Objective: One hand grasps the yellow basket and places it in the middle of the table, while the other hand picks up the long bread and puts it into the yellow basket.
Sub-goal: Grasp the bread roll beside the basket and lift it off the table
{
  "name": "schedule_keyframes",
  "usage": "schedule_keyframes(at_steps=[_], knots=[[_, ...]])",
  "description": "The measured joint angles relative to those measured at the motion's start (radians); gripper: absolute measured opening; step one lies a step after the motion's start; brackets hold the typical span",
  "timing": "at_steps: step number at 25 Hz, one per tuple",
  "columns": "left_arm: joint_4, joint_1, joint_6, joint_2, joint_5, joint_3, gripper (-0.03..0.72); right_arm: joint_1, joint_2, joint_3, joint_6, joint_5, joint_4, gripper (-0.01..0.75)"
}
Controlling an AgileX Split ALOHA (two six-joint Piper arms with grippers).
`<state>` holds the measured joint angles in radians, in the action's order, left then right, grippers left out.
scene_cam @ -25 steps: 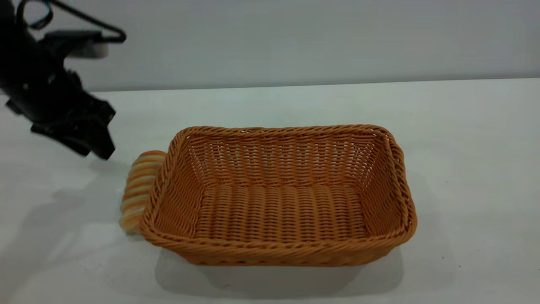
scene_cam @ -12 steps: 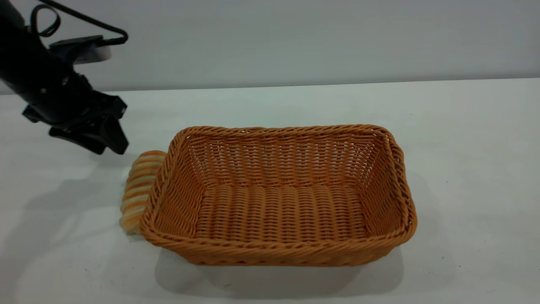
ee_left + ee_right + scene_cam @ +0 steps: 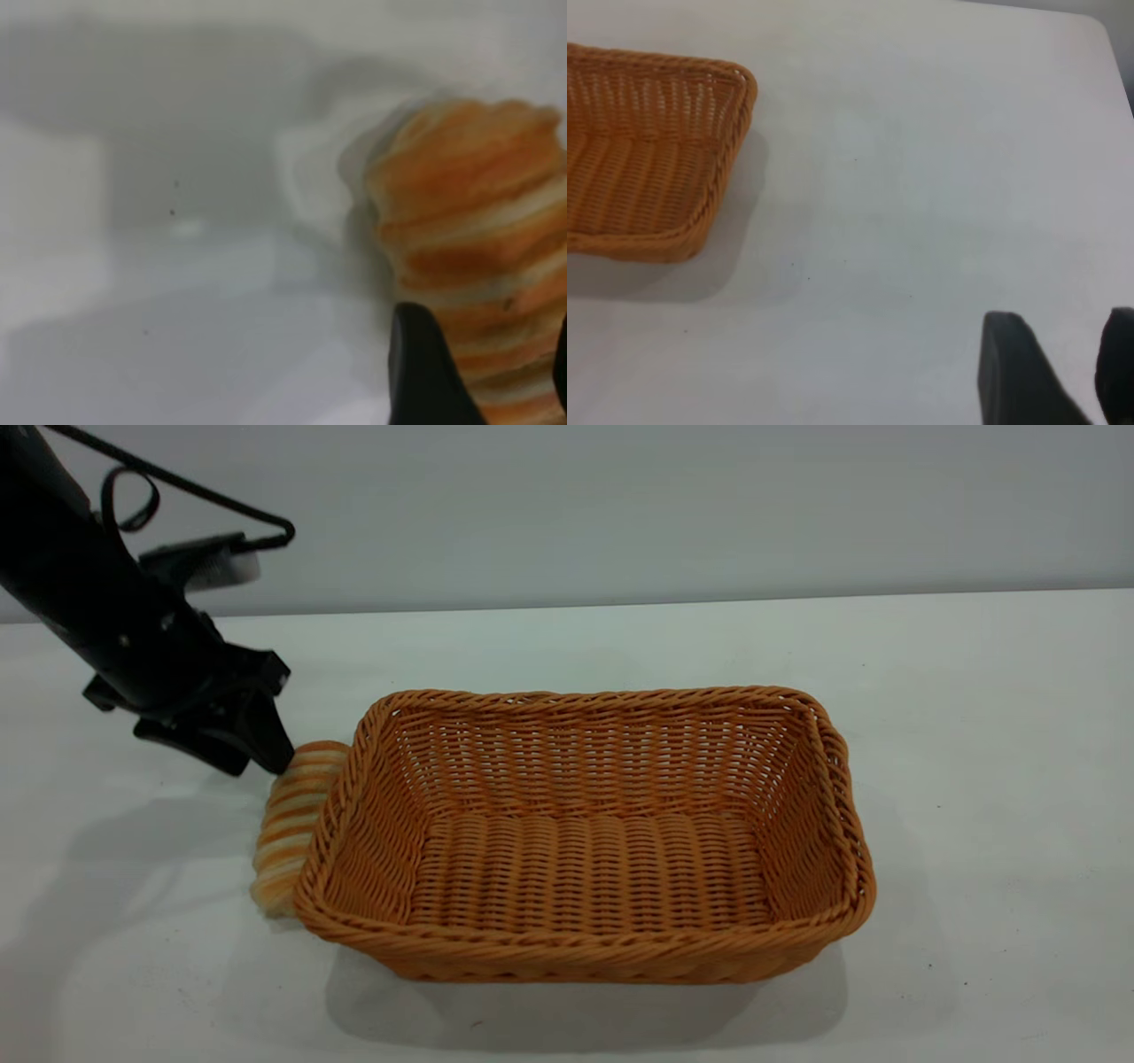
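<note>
The yellow basket (image 3: 585, 957) stands empty in the middle of the table (image 3: 974, 735). The long bread (image 3: 288, 824) lies on the table outside it, tight against its left wall. My left gripper (image 3: 266, 757) is low at the bread's far end. In the left wrist view that gripper (image 3: 487, 319) is open, one black finger (image 3: 425, 372) on each side of the striped bread (image 3: 478, 230). My right gripper (image 3: 1060, 319) is open over bare table, well clear of the basket's corner (image 3: 713, 204), and out of the exterior view.
White tabletop surrounds the basket on all sides. A grey wall (image 3: 620, 505) runs behind the table's far edge. The left arm's cable (image 3: 177, 487) loops above its wrist.
My left arm has come down and to the right, from above the table's left side to the far end of the bread. Basket and bread have not moved.
</note>
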<state>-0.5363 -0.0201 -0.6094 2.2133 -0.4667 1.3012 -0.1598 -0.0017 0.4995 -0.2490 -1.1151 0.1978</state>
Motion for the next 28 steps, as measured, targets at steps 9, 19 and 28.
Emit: schedule_keyframes(at_steps=[9,19,28], knots=[[-0.001,-0.008,0.0,0.023,0.027,0.001,0.411,0.0,0.0,0.0,0.002,0.0,0.0,0.266],[-0.123,-0.025,-0.12,0.088,0.046,0.006,0.411,0.0,0.0,0.0,0.003,0.0,0.0,0.266],[-0.177,-0.024,-0.195,0.098,0.049,0.011,0.154,0.0,0.0,0.0,0.004,0.0,0.001,0.266]])
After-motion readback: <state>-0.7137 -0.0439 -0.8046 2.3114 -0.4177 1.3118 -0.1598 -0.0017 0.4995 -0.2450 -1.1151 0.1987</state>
